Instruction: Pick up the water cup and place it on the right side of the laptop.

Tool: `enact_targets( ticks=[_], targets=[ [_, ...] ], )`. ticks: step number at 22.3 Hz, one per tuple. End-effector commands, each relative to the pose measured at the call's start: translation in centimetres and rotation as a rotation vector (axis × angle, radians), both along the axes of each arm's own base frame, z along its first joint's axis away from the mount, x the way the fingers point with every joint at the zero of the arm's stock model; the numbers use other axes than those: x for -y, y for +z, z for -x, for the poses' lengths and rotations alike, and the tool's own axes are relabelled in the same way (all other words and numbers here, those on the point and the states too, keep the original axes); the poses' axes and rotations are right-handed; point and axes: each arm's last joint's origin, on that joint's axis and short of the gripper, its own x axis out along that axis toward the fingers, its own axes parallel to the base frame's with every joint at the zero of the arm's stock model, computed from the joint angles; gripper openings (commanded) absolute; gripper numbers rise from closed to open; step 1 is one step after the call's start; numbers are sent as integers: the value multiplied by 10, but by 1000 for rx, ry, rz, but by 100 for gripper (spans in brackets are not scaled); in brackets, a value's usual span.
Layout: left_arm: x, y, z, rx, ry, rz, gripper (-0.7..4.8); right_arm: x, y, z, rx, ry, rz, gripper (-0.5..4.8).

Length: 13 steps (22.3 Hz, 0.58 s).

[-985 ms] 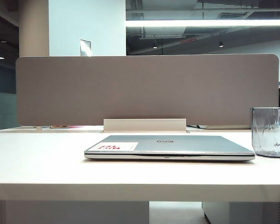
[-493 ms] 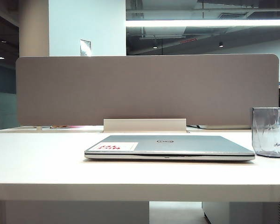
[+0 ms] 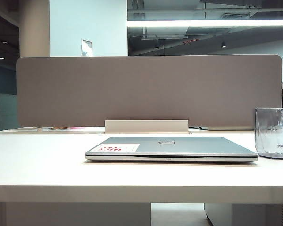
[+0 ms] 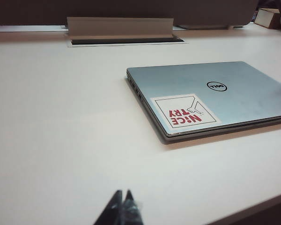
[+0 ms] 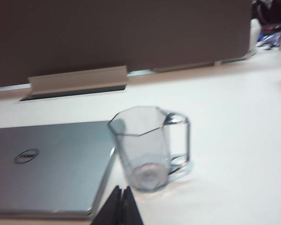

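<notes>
1. Change since the earlier frames: none in the exterior view; the water cup (image 3: pixel 272 133) and laptop (image 3: pixel 172 148) sit exactly where they did, and neither of my arms shows there.
2. Water cup (image 5: pixel 147 146): see-through grey-blue tumbler, faceted walls, loop handle on the side away from the laptop. It stands upright on the table (image 3: pixel 42 162), just beside the laptop's right edge, possibly touching it.
3. Laptop (image 4: pixel 210 98): closed and flat, with a white sticker (image 4: pixel 185 111) in red print on its lid.
4. My right gripper (image 5: pixel 122 206): fingertips pressed together, holding nothing, poised well above the table, set back from the cup.
5. My left gripper (image 4: pixel 123 208): tips meeting, empty, over bare table well apart from the laptop.
6. Handling judgement: light, rigid plastic, probably slick and easy to tip. I would part my fingers and close across two opposite facets below the rim, avoiding the handle.
7. Status judgement: cup already appears placed right of the laptop.
</notes>
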Motion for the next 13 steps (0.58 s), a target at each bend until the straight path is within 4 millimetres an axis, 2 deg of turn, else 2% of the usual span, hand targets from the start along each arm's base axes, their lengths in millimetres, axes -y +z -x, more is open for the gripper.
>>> enact_targets(
  ticks=[1, 13],
  targets=[
    [0, 0, 0, -8, -5, -1, -4, -2, -3, 0, -15, 55, -16, -9],
    [0, 0, 0, -7, -6, -5, -4, -5, -2, 0, -10, 93, -62, -9]
  ],
)
